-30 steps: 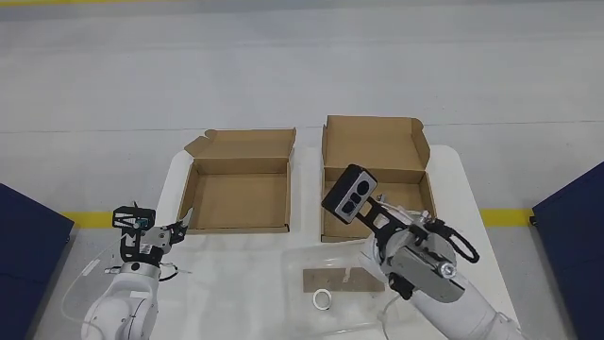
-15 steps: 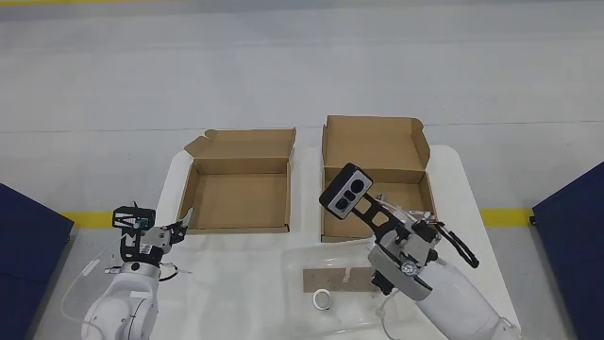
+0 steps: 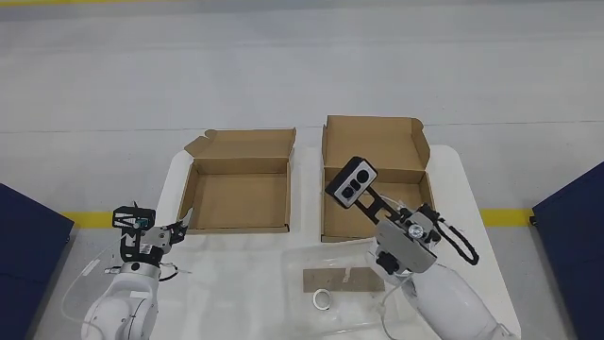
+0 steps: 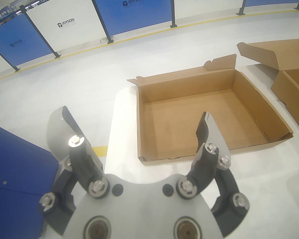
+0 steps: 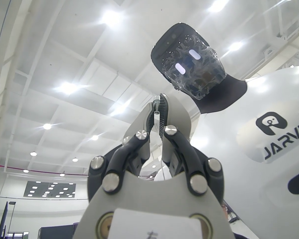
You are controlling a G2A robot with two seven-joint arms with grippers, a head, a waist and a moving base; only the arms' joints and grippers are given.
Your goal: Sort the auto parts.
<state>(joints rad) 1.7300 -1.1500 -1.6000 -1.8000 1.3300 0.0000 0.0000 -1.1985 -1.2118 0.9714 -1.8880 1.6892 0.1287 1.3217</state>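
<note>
My right gripper (image 3: 370,204) is raised above the front of the right cardboard box (image 3: 374,142) and is shut on a small, thin part (image 3: 351,183), clear and metallic. The right wrist view shows my own black head (image 5: 189,68) wrapped in clear plastic beyond the closed fingertips (image 5: 162,105). At the table's left edge my left gripper (image 3: 175,229) stands open and empty. In its own view the left gripper (image 4: 134,123) faces the empty left cardboard box (image 4: 214,152).
The left box (image 3: 236,229) and the right box sit side by side at the back of the white table (image 3: 236,274), lids open. A flat brown piece in clear plastic (image 3: 344,279) and a small white ring (image 3: 322,299) lie near the front.
The right arm's wrist has turned, and the black device on it has shifted slightly right and farther back over the right box. The left arm has kept still.
</note>
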